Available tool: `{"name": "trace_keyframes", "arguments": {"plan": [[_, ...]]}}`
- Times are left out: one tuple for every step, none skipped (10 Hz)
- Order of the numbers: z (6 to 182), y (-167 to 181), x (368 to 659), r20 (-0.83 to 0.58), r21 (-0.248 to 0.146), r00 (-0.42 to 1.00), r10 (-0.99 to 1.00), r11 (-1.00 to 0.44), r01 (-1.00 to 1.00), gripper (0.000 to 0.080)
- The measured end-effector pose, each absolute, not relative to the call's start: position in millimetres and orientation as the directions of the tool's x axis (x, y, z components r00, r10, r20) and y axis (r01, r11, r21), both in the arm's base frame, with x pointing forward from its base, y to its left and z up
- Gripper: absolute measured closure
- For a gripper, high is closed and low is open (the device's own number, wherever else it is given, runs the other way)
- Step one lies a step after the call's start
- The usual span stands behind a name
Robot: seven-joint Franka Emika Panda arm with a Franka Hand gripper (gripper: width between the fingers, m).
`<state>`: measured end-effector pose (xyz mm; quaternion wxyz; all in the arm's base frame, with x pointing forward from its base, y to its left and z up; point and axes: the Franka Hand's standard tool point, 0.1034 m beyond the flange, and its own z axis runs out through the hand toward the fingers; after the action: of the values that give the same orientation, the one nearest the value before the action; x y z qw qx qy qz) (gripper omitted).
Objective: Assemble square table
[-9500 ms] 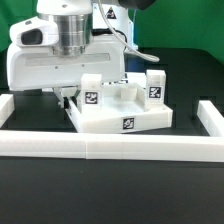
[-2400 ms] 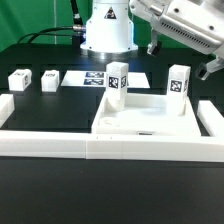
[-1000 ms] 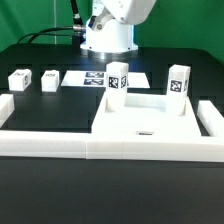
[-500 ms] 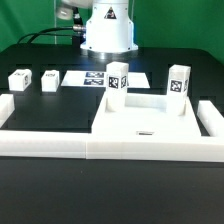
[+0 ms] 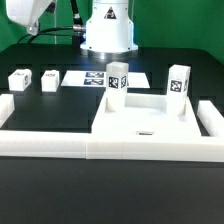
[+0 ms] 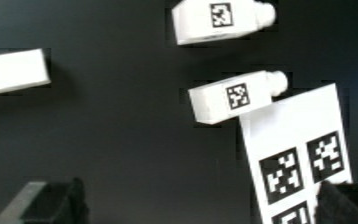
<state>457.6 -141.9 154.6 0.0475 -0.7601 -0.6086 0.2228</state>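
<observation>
The square tabletop [image 5: 150,122] lies flat on the black bench [image 5: 50,120], at the front toward the exterior view's right. Its front edge sits against the long front bar [image 5: 60,148], and its side is near the right bar [image 5: 212,116]. Two leg blocks stand upright at its rear corners: one leg [image 5: 118,82] on the exterior view's left, the other leg [image 5: 179,82] on that view's right. Whether they are seated in holes cannot be told. Two loose legs lie near the bench's back edge on the exterior view's left, side by side but apart: the outer block [image 5: 18,79] and the inner block [image 5: 49,77]. The inner block lies just beside the marker board [image 5: 95,77], which is flat at the back middle. The arm [image 5: 25,15] hangs above that back left corner. In the wrist view the gripper [image 6: 197,206] looks down on both loose blocks with its dark fingers [image 6: 44,204] spread wide and nothing between them.
</observation>
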Motion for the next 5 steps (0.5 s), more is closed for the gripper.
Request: {"name": "trace_keyframes", "arguments": {"plan": [[154.2, -141.6, 457.5, -0.310, -0.319, 0.237, 0.921, -0.335, 0.887, 0.0150], [153.9, -141.1, 457.5, -0.328, -0.300, 0.288, 0.900, -0.389, 0.871, 0.0150], [153.8, -141.1, 457.5, -0.338, -0.289, 0.317, 0.886, -0.418, 0.861, 0.0150], [153.6, -140.8, 457.4, -0.357, -0.265, 0.377, 0.855, -0.480, 0.837, 0.0150], [150.9, -143.5, 457.1, -0.367, -0.233, 0.434, 0.823, -0.533, 0.813, 0.0150]]}}
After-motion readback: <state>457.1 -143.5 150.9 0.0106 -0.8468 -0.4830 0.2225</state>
